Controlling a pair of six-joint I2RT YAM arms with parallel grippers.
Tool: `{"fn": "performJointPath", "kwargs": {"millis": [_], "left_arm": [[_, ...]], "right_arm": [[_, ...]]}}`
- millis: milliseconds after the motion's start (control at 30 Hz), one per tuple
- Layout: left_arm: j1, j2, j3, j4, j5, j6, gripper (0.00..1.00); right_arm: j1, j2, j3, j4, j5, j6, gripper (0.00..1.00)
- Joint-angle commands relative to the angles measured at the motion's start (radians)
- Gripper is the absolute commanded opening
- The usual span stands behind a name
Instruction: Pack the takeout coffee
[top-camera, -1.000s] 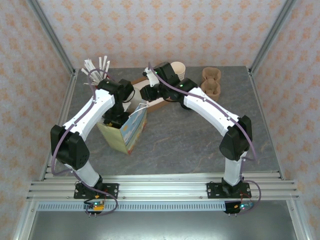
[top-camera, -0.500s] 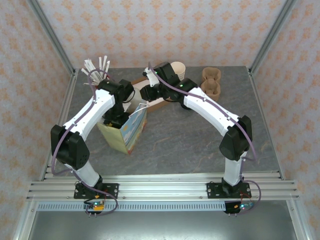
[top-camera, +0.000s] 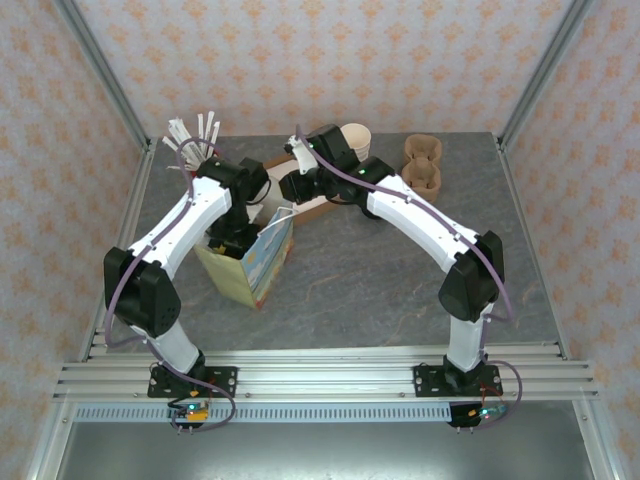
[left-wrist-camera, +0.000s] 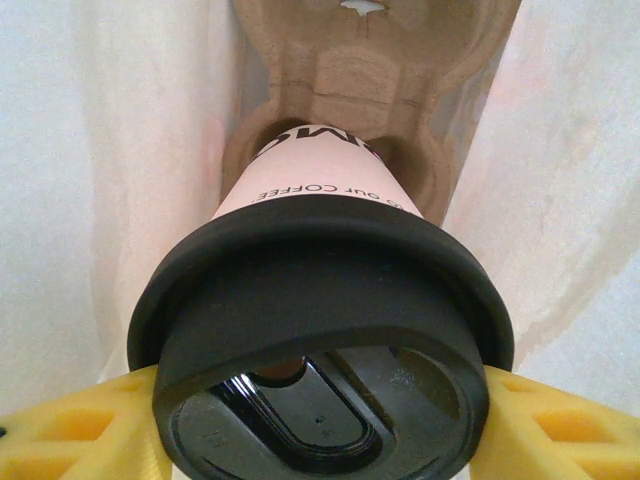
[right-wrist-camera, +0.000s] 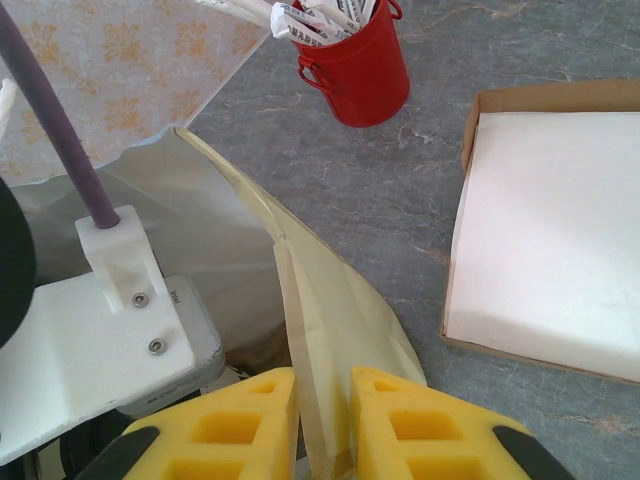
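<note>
The takeout coffee (left-wrist-camera: 325, 255), a cream cup with a black lid, stands in a pocket of a brown pulp cup carrier (left-wrist-camera: 375, 65) at the bottom of the paper bag (top-camera: 252, 262). My left gripper (left-wrist-camera: 320, 405) reaches down into the bag, its yellow fingers (left-wrist-camera: 70, 430) pressed against both sides of the lid. My right gripper (right-wrist-camera: 325, 400) is shut on the bag's cream upper edge (right-wrist-camera: 330, 320), holding it out to the side. In the top view the left gripper (top-camera: 230, 238) is sunk in the bag's mouth and the right gripper (top-camera: 287, 208) is at its rim.
A red pot of wrapped straws (right-wrist-camera: 355, 70) stands at the back left (top-camera: 195, 152). A shallow cardboard tray with a white liner (right-wrist-camera: 550, 250) lies behind the bag. Lidless cream cups (top-camera: 355, 137) and spare pulp carriers (top-camera: 423, 165) sit at the back.
</note>
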Motion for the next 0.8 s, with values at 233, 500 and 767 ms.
{"fn": "performJointPath", "kwargs": {"millis": [233,500,767], "left_arm": [[0.01,0.064,-0.043,0.109,0.011,0.023,0.31],[0.01,-0.009,0.004,0.044,-0.012,0.008,0.31],[0.008,-0.048,0.009,0.015,-0.027,-0.003,0.31]], "right_arm": [[0.011,0.021,0.004,-0.044,0.034,-0.012,0.21],[0.011,0.021,0.009,-0.044,0.04,-0.011,0.21],[0.011,0.022,0.011,-0.046,0.042,-0.011,0.21]]}}
